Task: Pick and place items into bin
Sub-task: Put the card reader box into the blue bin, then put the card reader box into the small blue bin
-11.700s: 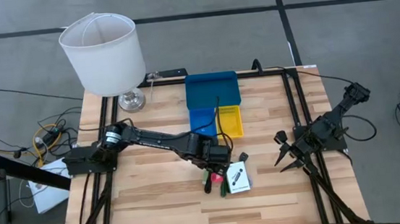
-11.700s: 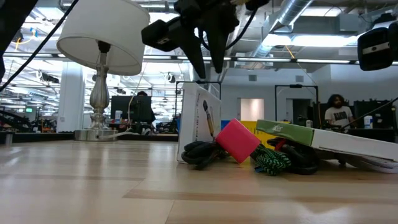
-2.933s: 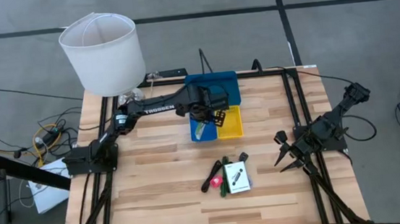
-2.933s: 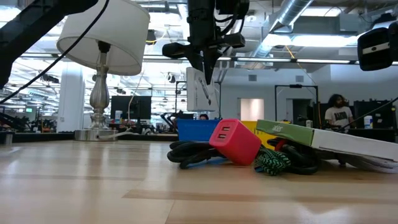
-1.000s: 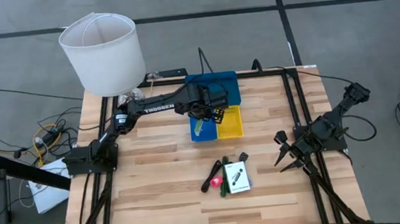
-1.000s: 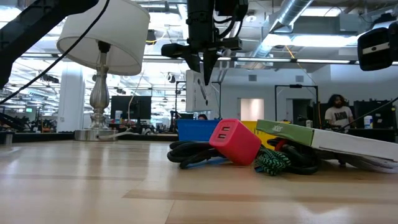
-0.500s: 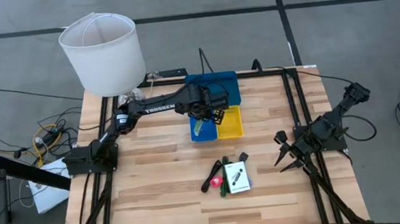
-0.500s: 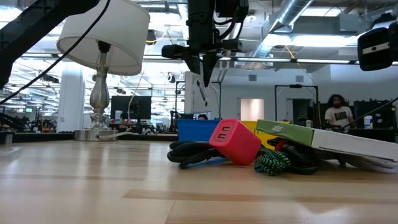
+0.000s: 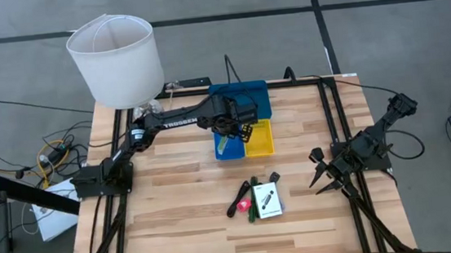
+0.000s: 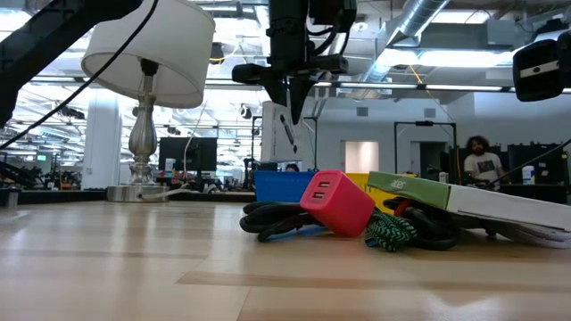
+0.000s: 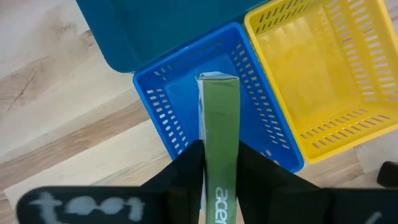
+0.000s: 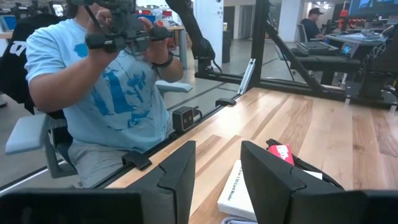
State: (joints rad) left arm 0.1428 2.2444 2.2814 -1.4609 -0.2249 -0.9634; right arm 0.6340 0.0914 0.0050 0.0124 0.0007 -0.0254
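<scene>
Left gripper (image 11: 217, 163) is clamped on the pale green strip (image 11: 218, 124), fingers pinching its two flat faces near one end, strip hanging over the small blue tray (image 11: 163, 112) at centre frame in the left wrist view; yellow tray (image 11: 348, 130) just beside it to the right, wide blue tray (image 9: 239, 99) above in the high view. Strip reads as a light, stiff, flat box with smooth printed faces, probably a bit slippery, so a grip across the thin dimension near the end is fine but it could pivot. Versus 11.7 s ago the left arm has gone from the item pile at lower centre up to the trays; over the last second it barely shifts. Right gripper (image 12: 217, 163) is parked at the right edge of the table, fingers apart, holding nothing. Remaining pile: white card (image 9: 268, 199), red piece (image 10: 336, 202), dark sticks (image 9: 251, 199), lower centre in the high view.
</scene>
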